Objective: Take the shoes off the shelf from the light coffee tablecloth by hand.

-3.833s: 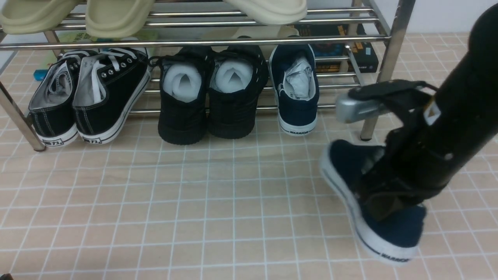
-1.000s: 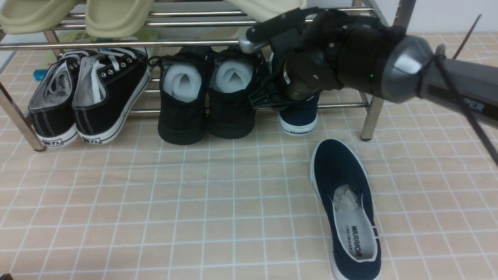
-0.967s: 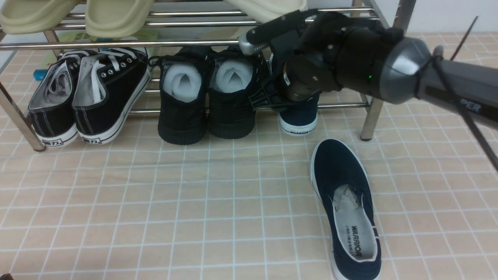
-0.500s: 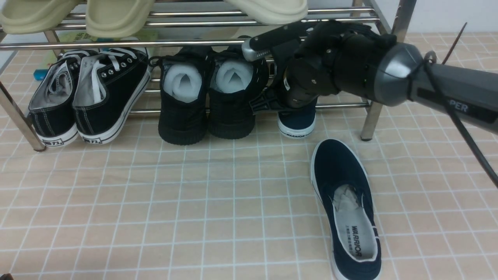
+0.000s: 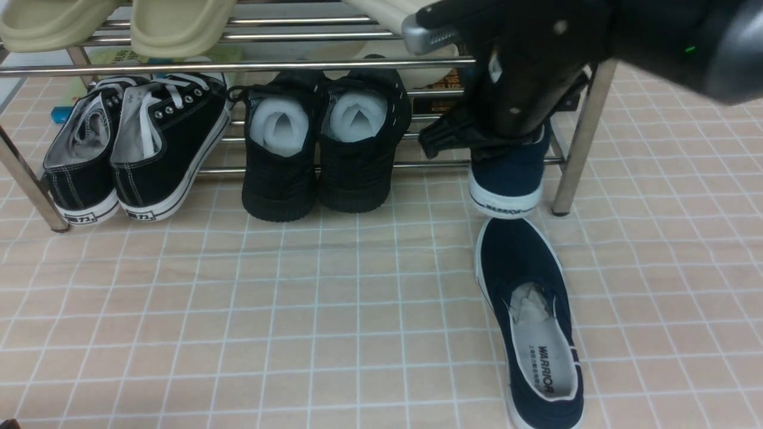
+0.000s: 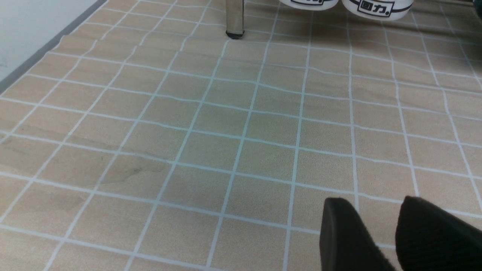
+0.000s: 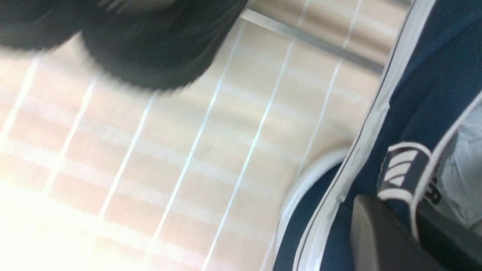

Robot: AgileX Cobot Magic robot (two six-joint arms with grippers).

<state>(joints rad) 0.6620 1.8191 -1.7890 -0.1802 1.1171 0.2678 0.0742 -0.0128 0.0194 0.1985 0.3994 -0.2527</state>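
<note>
One navy slip-on shoe point(image 5: 530, 316) lies on the light coffee tablecloth point(image 5: 238, 310), insole up, in front of the chrome shelf point(image 5: 581, 137). My right gripper point(image 5: 506, 134) is shut on the side wall of the second navy shoe point(image 5: 506, 179) and holds it tilted at the shelf's front edge, beside the right leg. In the right wrist view one finger point(image 7: 376, 233) presses the outside of this shoe point(image 7: 421, 94), the other is inside it. My left gripper point(image 6: 376, 210) hovers over bare cloth, its fingers slightly apart and empty.
Black lace-up sneakers point(image 5: 137, 143) and all-black shoes with white foam point(image 5: 322, 149) stand on the lower tier. Cream slippers point(image 5: 179, 24) lie on the top tier. The shelf's left leg point(image 6: 234, 19) shows in the left wrist view.
My right gripper has let go of the first navy shoe on the cloth, closed on the second one on the lower tier, and pulled it right and out toward the shelf's front edge.
</note>
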